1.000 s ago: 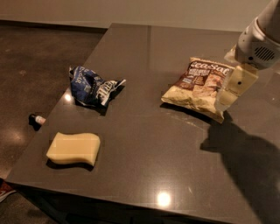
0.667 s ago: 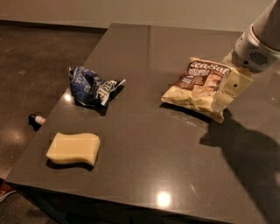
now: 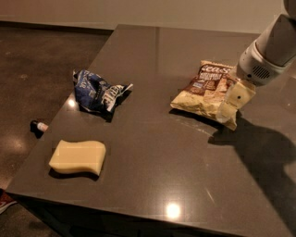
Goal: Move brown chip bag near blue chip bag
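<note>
the hand [image 3: 227, 111] is at the right edge of the brown chip bag [image 3: 203, 92]; it is spread open. the blue chip bag [image 3: 98, 90] lies well apart on the surface [image 3: 157, 157].

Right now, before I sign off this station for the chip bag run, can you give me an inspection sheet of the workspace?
Surface: dark glossy table, a few glare spots.
Job's things: brown chip bag lies right of centre; blue chip bag lies crumpled at the left, well apart from it.
Clutter: yellow sponge near the front left corner.
Grippers: end effector at the brown chip bag's right end; contact cannot be told.
Cables: nothing seen.
Surroundings: dark floor left of the table, with a small item on it; pale wall behind.
</note>
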